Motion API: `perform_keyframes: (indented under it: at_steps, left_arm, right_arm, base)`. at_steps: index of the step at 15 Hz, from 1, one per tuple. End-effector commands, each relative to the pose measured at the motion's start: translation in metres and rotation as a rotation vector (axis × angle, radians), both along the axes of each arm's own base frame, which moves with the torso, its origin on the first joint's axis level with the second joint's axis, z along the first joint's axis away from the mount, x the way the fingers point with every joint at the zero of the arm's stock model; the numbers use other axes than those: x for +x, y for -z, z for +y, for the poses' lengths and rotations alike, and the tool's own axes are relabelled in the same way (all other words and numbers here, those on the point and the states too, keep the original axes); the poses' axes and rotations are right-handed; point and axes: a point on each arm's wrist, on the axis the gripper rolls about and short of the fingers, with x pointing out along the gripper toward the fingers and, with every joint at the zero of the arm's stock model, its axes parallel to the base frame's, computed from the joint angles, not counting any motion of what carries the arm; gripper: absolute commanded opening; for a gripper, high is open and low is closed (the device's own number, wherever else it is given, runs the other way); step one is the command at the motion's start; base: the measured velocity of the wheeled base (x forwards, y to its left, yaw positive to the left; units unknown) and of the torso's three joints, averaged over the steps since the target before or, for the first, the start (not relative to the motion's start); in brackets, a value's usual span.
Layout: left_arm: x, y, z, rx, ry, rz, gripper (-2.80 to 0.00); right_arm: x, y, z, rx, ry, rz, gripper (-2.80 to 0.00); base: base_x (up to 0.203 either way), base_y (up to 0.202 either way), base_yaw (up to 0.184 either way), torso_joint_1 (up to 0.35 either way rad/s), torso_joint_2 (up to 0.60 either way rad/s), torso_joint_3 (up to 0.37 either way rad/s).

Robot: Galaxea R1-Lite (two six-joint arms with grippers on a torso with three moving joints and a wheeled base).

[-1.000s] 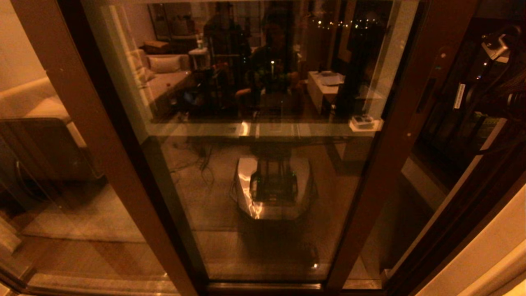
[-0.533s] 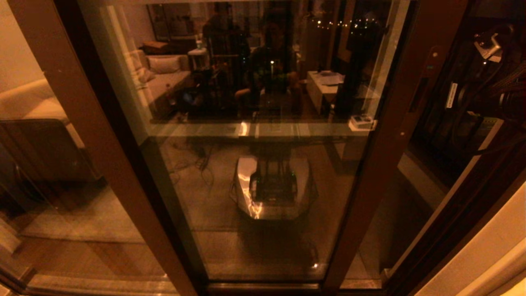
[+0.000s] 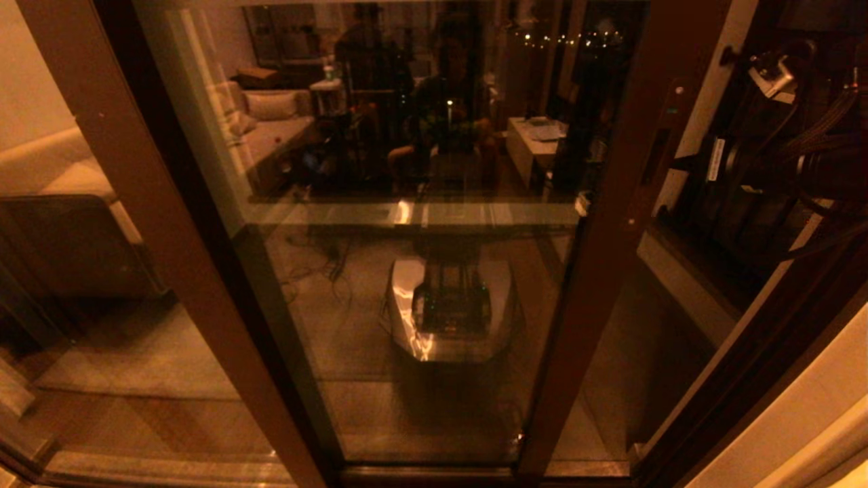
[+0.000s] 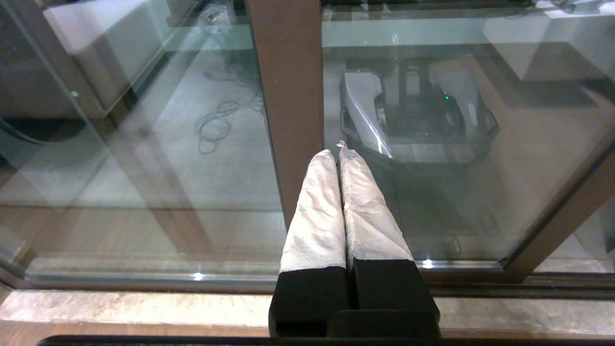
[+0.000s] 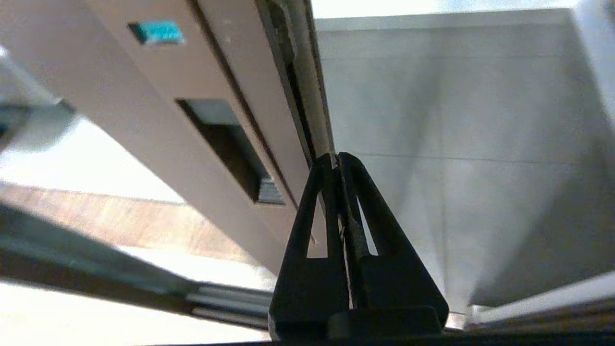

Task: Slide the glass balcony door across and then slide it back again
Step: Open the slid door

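Note:
The glass balcony door fills the middle of the head view, reflecting the room. Its dark brown stile carries a narrow handle slot. My right arm reaches in from the right at handle height. In the right wrist view my right gripper is shut with nothing held, and its tips rest against the outer edge of the stile, beside the recessed slot. My left gripper is shut and empty, low down, pointing at the fixed panel's lighter brown stile.
An open gap lies between the door stile and the dark door frame on the right. The floor track runs along the bottom. My base is mirrored in the glass. A pale wall stands beyond the opening.
The door stile has slid to the left and the gap on the right has widened. My right arm has moved left with it.

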Motion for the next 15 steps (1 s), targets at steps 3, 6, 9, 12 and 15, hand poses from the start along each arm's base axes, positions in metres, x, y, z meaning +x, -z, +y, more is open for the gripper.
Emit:
perform_keyframes:
  at_steps: [3, 6, 9, 12, 15]
  left_arm:
    - [0.0, 0.0, 0.0, 0.001, 0.0, 0.0, -2.8]
    - [0.0, 0.0, 0.0, 0.001, 0.0, 0.0, -2.8]
    - [0.0, 0.0, 0.0, 0.001, 0.0, 0.0, -2.8]
    - [0.0, 0.0, 0.0, 0.001, 0.0, 0.0, -2.8]
    - [0.0, 0.0, 0.0, 0.001, 0.0, 0.0, -2.8]
  right_arm:
    - [0.003, 0.003, 0.008, -0.002, -0.016, 0.007, -2.8]
    - [0.004, 0.004, 0.017, -0.002, -0.038, 0.011, -2.8]
    - [0.009, 0.005, 0.028, -0.008, -0.017, 0.013, -2.8]
    - [0.01, 0.003, 0.039, 0.013, -0.035, 0.008, -2.8]
    - [0.011, 0.004, 0.047, 0.013, -0.053, 0.011, -2.8]
  base:
    - [0.0, 0.0, 0.0, 0.0, 0.0, 0.0]
    - [0.0, 0.0, 0.0, 0.0, 0.0, 0.0]
    - [0.0, 0.0, 0.0, 0.0, 0.0, 0.0]
    - [0.0, 0.0, 0.0, 0.0, 0.0, 0.0]
    - [0.0, 0.0, 0.0, 0.0, 0.0, 0.0]
